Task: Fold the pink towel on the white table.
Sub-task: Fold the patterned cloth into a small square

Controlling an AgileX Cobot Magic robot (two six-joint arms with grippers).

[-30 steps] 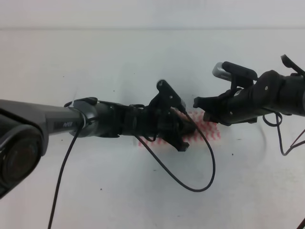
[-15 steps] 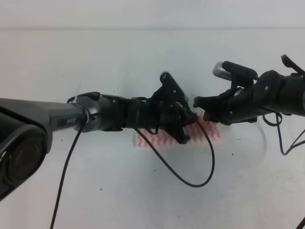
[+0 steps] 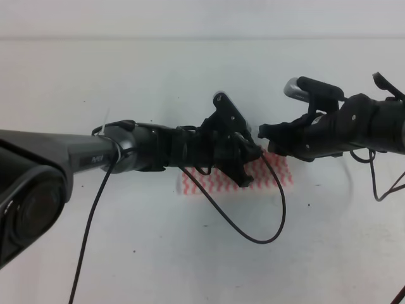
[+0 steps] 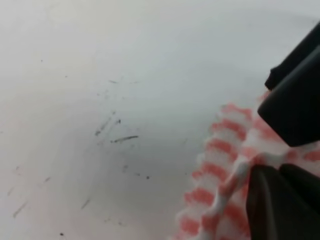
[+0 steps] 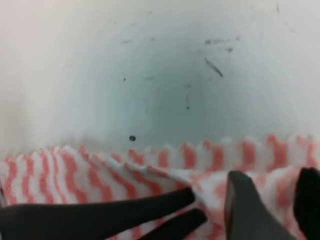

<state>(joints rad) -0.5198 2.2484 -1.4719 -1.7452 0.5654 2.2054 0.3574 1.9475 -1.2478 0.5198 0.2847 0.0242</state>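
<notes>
The pink towel (image 3: 278,176) lies flat on the white table (image 3: 158,253) at the centre, partly hidden under my left arm. My left gripper (image 3: 254,156) sits over the towel's far edge, shut on a raised ridge of the cloth. In the left wrist view the towel (image 4: 220,170) bunches up between the two dark fingers (image 4: 292,112) of my left gripper (image 4: 256,152). My right gripper (image 3: 261,133) hovers over the towel near its far edge, close to the left one. In the right wrist view the right gripper (image 5: 272,176) stands open over the striped towel (image 5: 75,170), gripping nothing.
A black cable (image 3: 266,234) loops from the left wrist down over the towel and the table in front of it. The table (image 5: 175,60) has small dark specks and scuff marks (image 4: 122,139). The table's far edge runs across the top of the high view.
My left gripper has moved toward the far side and slightly right with the towel's edge, and more of the striped cloth now shows. The right gripper has risen slightly.
</notes>
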